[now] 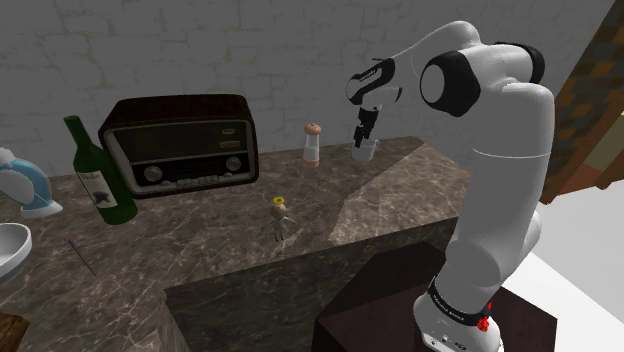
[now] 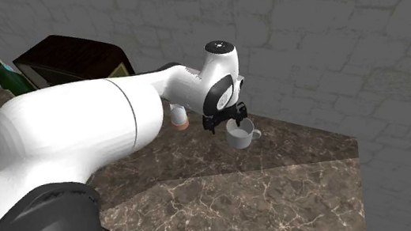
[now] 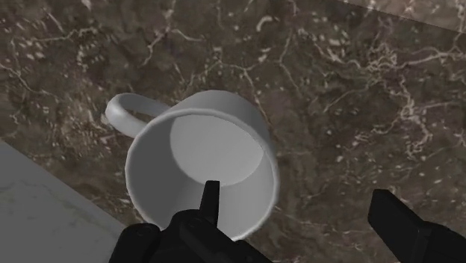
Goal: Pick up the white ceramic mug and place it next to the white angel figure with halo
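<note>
Black pincer (image 3: 296, 190) spread wide, pointing down and straddling one side of the white mug (image 3: 202, 149): one finger (image 3: 211, 198) dipped inside the rim, close to the inner wall, the other outside and well clear of the cup. Not yet closed on it, no grip.

Mug upright on the dark veined marble counter (image 1: 200, 245), handle (image 3: 123, 112) on the side away from the outer finger. In the shoulder view, far back on the counter by the grey block wall (image 1: 200, 50), just to the right of a small shaker (image 1: 313, 143) with a brownish cap.

Further to that view's left, a dark brown radio (image 1: 180, 145), then a green bottle (image 1: 98, 175) with a pale label, then a white bowl (image 1: 10, 250) at the picture's edge.

Angel figure (image 1: 280, 220) with a yellow halo (image 1: 278, 203) nearer the counter's front edge, standing alone, well apart from the mug and the pincer.

White arm (image 1: 500, 180) arched up from the dark stand (image 1: 390, 300) at lower right, reaching back over the counter to the mug.
</note>
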